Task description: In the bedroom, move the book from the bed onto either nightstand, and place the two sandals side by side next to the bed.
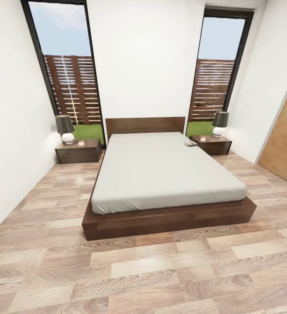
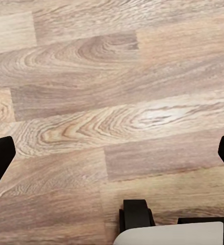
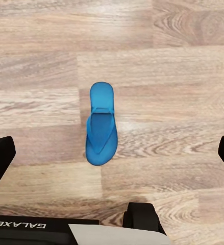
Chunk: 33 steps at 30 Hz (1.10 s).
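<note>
Bed (image 1: 167,172) first: it fills the middle of the bedroom, headboard against the far wall between two tall windows, its grey mattress bare. A nightstand (image 1: 78,151) flanks it on one side and a second nightstand (image 1: 211,144) on the other, each carrying a lamp (image 1: 65,129). The book (image 1: 190,143) lies at the mattress's far corner, just beside that second nightstand. One blue sandal (image 3: 100,125) lies flat on the plank floor (image 1: 130,270) under the right arm, alone. The right claw (image 3: 112,153) hangs spread wide above it, empty, and the left claw (image 2: 112,153) is equally wide over bare boards. I would drop the right claw straight down, straddle the sandal across its narrow width, and close gently.
</note>
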### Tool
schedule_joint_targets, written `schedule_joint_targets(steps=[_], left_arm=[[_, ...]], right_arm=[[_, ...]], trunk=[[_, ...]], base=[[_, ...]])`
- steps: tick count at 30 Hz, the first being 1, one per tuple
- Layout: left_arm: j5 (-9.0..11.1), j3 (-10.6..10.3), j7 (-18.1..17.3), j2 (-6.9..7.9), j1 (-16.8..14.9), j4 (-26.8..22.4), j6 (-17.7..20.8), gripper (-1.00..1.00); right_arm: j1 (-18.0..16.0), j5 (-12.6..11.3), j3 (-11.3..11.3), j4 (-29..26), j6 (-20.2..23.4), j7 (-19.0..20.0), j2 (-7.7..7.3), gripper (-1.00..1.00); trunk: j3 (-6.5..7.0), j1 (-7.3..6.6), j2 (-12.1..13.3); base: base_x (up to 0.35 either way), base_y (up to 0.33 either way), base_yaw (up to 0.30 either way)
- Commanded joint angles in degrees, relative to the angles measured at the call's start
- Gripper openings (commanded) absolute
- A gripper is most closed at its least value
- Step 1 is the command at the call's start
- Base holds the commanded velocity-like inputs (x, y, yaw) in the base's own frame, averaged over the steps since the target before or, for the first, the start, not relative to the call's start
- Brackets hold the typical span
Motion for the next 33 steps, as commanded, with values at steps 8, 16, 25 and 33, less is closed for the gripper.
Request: schedule_joint_targets(steps=[8, 16, 25, 33], left_arm=[[0.0, 0.0, -0.2, 0.02, 0.0, 0.0, 0.0, 1.0], [0.0, 0.0, -0.2, 0.02, 0.0, 0.0, 0.0, 1.0], [0.0, 0.0, -0.2, 0.02, 0.0, 0.0, 0.0, 1.0], [0.0, 0.0, -0.2, 0.02, 0.0, 0.0, 0.0, 1.0]], right_arm=[[0.0, 0.1, 0.4, 0.0, 0.0, -0.4, -0.01, 1.0], [0.0, 0.0, 0.4, 0.0, 0.0, -0.4, -0.01, 1.0], [0.0, 0.0, 0.4, 0.0, 0.0, -0.4, -0.01, 1.0], [0.0, 0.0, 0.4, 0.1, 0.0, -0.4, -0.01, 1.0]], trunk=[[-0.05, 0.0, 0.0], [-0.06, 0.0, 0.0], [-0.14, 0.0, 0.0], [-0.16, 0.0, 0.0]], base=[[0.0, -0.015, 0.015], [0.0, -0.081, 0.021], [0.0, -0.027, 0.123], [0.0, -0.005, 0.039]])
